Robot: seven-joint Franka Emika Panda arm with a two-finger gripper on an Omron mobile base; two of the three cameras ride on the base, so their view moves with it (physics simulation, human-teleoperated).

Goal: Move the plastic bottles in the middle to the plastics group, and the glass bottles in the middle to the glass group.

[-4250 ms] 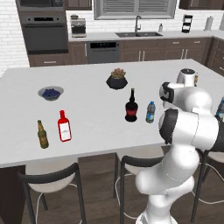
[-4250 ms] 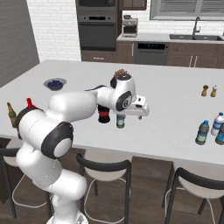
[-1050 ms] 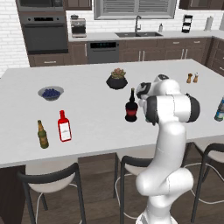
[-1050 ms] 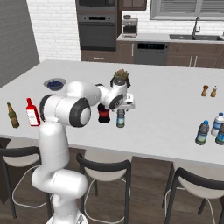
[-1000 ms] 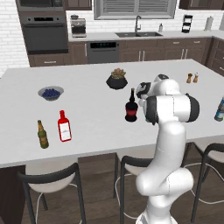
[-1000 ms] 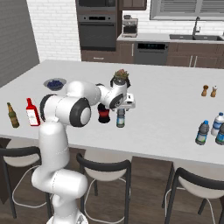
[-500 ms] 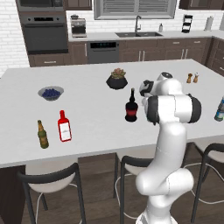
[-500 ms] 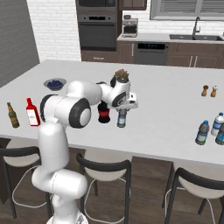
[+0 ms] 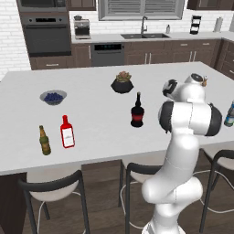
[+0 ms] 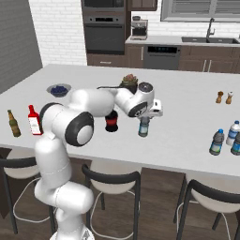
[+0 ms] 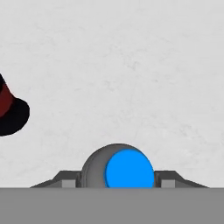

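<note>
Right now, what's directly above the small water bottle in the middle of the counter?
The gripper sits over the water bottle, closed around its top. The cap is covered there; only the lower body shows.

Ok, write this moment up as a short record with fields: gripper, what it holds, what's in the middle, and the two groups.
gripper: gripper above the counter's middle, pointing down, jaws closed on a bottle
held: small water bottle, clear with blue label, upright just above the counter; seen from above as a blue cap between the fingertips
beside it: black round bottle with red label, upright, apart from the gripper
glass group: brown beer bottle and flat red bottle at the counter's left
plastics group: three small clear bottles at the counter's right edge
</note>
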